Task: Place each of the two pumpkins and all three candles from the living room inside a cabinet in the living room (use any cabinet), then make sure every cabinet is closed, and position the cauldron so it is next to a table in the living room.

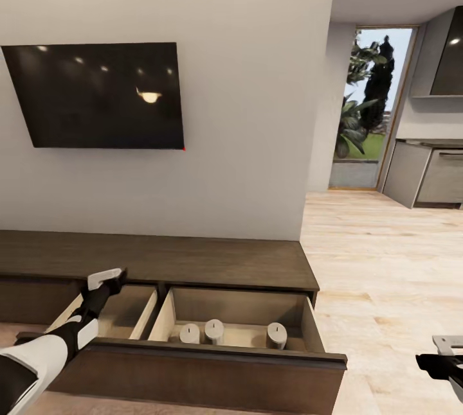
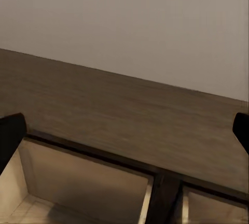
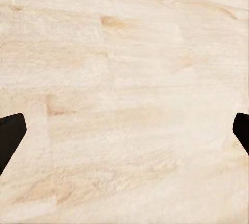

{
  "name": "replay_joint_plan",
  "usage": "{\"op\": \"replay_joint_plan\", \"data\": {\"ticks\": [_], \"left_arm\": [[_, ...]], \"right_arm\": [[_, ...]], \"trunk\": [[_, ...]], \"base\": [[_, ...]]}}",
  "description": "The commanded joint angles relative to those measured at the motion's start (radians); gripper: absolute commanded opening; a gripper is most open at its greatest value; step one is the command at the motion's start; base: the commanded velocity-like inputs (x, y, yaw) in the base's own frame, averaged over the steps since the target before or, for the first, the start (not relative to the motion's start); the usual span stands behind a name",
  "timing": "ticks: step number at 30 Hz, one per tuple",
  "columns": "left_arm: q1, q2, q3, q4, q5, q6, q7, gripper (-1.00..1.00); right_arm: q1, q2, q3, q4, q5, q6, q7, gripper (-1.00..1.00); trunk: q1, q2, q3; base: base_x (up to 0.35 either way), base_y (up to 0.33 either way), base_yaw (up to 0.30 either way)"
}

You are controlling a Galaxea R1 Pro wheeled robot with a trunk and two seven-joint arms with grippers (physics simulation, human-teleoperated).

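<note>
We see three candles [image 1: 214,330] upright in the cabinet's [image 1: 193,261] pulled-out drawer [image 1: 212,354], right of the left gripper [image 1: 106,280] (fingers apart, nothing between, over the neighbouring compartment). Right gripper [image 3: 124,130] spread open above the bare wood floor [image 3: 124,52].

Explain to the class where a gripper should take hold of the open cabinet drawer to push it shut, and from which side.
Press on the drawer front, the long dark panel facing the robot, near its middle and from the room side. It is flat and handle-less, so pushing beats pinching. Three candles stand upright inside, so a gentle, even push seems wise.
</note>
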Motion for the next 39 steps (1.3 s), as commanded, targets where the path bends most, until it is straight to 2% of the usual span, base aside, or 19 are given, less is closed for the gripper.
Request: {"op": "replay_joint_plan", "data": {"ticks": [1, 4, 5, 7, 8, 9, 11, 12, 16, 19, 21, 26, 29, 31, 33, 34, 35, 38, 39], "left_arm": [[-0.001, 0.006, -0.005, 0.001, 0.016, 0.027, -0.018, 1.0], [-0.001, 0.015, -0.004, 0.0, 0.042, 0.069, -0.034, 1.0], [-0.001, 0.018, -0.003, 0.0, 0.077, 0.07, -0.039, 1.0], [0.0, 0.038, -0.003, 0.004, 0.232, 0.047, -0.087, 1.0], [0.001, 0.04, -0.003, 0.005, 0.257, 0.04, -0.095, 1.0], [0.03, 0.036, -0.004, 0.006, 0.325, -0.019, -0.113, 1.0], [0.075, 0.01, -0.005, 0.006, 0.351, -0.085, -0.109, 1.0], [0.156, -0.09, -0.006, 0.007, 0.252, -0.293, 0.038, 1.0], [0.218, -0.154, -0.007, 0.006, 0.088, -0.421, 0.222, 1.0], [0.249, -0.185, -0.007, 0.006, -0.011, -0.453, 0.322, 1.0], [0.273, -0.216, -0.007, 0.006, -0.126, -0.469, 0.416, 1.0], [0.31, -0.249, -0.008, 0.005, -0.279, -0.479, 0.543, 1.0], [0.353, -0.285, -0.007, 0.004, -0.408, -0.479, 0.636, 1.0], [0.373, -0.298, -0.008, 0.003, -0.463, -0.479, 0.683, 1.0], [0.4, -0.314, -0.008, 0.002, -0.549, -0.479, 0.763, 1.0], [0.415, -0.322, -0.008, 0.002, -0.613, -0.479, 0.819, 1.0], [0.423, -0.326, -0.008, 0.002, -0.646, -0.479, 0.846, 1.0], [0.468, -0.347, -0.008, 0.001, -0.804, -0.479, 0.973, 1.0], [0.478, -0.353, -0.008, 0.001, -0.833, -0.479, 0.996, 1.0]], "right_arm": [[0.0, 0.002, 0.008, 0.004, -0.009, -0.008, 0.003, 1.0], [0.007, 0.004, 0.008, 0.004, -0.009, -0.011, 0.003, 1.0], [0.008, 0.004, 0.008, 0.004, -0.009, -0.011, 0.003, 1.0], [0.012, 0.005, 0.008, 0.004, -0.009, -0.012, 0.003, 1.0], [0.013, 0.005, 0.008, 0.004, -0.009, -0.013, 0.003, 1.0], [0.016, 0.004, 0.008, 0.004, -0.009, -0.014, 0.003, 1.0], [0.018, 0.003, 0.008, 0.004, -0.009, -0.015, 0.003, 1.0], [0.02, 0.005, 0.009, 0.004, -0.008, -0.021, 0.003, 1.0], [0.022, 0.005, 0.008, 0.004, -0.008, -0.022, 0.003, 1.0], [0.023, 0.005, 0.009, 0.004, -0.008, -0.022, 0.003, 1.0], [0.023, 0.005, 0.009, 0.004, -0.008, -0.023, 0.003, 1.0], [0.024, 0.005, 0.009, 0.004, -0.008, -0.024, 0.003, 1.0], [0.025, 0.005, 0.009, 0.004, -0.008, -0.024, 0.003, 1.0], [0.025, 0.005, 0.009, 0.004, -0.008, -0.023, 0.003, 1.0], [0.025, 0.005, 0.009, 0.004, -0.008, -0.024, 0.003, 1.0], [0.025, 0.006, 0.009, 0.004, -0.008, -0.024, 0.003, 1.0], [0.025, 0.006, 0.009, 0.004, -0.008, -0.024, 0.003, 1.0], [0.025, 0.005, 0.008, 0.004, -0.007, -0.024, 0.003, 1.0], [0.025, 0.005, 0.008, 0.004, -0.007, -0.024, 0.003, 1.0]], "trunk": [[0.0, 0.0, -0.001], [0.0, 0.0, -0.001], [0.0, 0.0, -0.001], [0.0, 0.0, -0.001], [0.0, 0.0, -0.001], [0.0, 0.0, -0.001], [0.0, 0.0, -0.001], [0.0, 0.0, -0.001], [0.0, 0.0, -0.001], [0.0, 0.0, -0.001], [0.0, 0.0, -0.001], [0.0, 0.0, -0.001], [0.0, 0.0, -0.001], [0.0, 0.0, -0.001], [0.0, 0.0, -0.001], [0.0, 0.0, -0.001], [0.0, 0.0, -0.001], [0.0, 0.0, -0.001], [0.0, 0.0, -0.001]], "base": [[0.0, 0.0, 0.0], [0.0, 0.0, 0.0], [0.0, 0.0, 0.0], [0.0, 0.0, 0.0], [0.0, 0.0, 0.0], [0.0, 0.0, 0.0], [0.0, 0.0, 0.0], [0.0, 0.0, 0.0], [0.0, 0.0, 0.0], [0.0, 0.0, 0.0], [0.0, 0.0, 0.0], [0.0, 0.0, 0.0], [0.0, 0.0, 0.0], [0.0, 0.0, 0.0], [0.0, 0.0, 0.0], [0.0, 0.0, 0.0], [0.0, 0.0, 0.0], [0.0, 0.0, 0.0], [0.0, 0.0, 0.0]]}}
